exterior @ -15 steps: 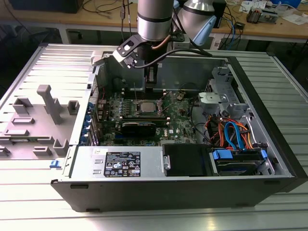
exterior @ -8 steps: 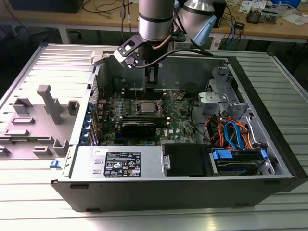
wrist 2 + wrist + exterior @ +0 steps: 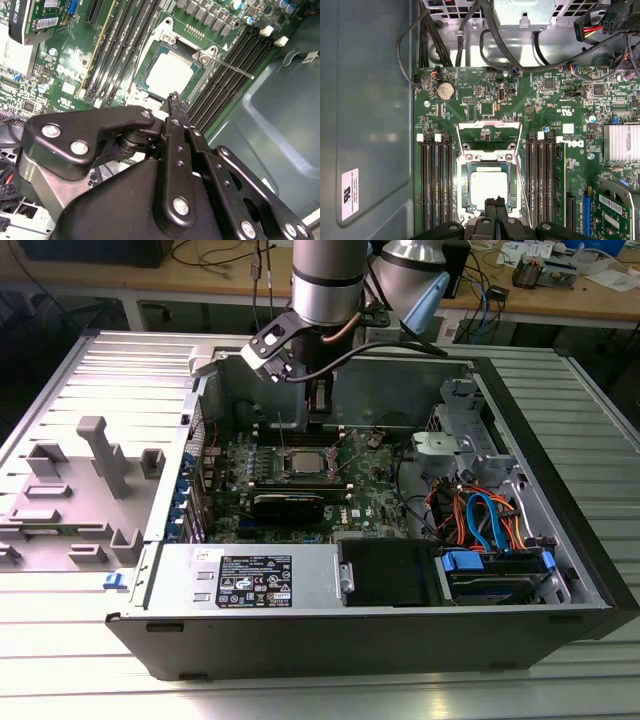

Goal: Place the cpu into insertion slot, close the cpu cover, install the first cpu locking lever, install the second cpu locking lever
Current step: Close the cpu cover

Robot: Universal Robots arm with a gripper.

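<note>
Closed, empty end effector (image 3: 495, 202) — its tips hide part of the insertion slot (image 3: 464, 159). In it sits the cpu (image 3: 490, 185); cpu cover (image 3: 490, 123) flipped open. Exterior view — slot at 6 o'clock from end effector.

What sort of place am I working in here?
Probably an electronics lab or workshop: an opened computer case sits on a ribbed metal table, with a cable-strewn wooden workbench behind.

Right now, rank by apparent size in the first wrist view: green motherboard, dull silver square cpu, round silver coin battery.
1. green motherboard
2. dull silver square cpu
3. round silver coin battery
</note>
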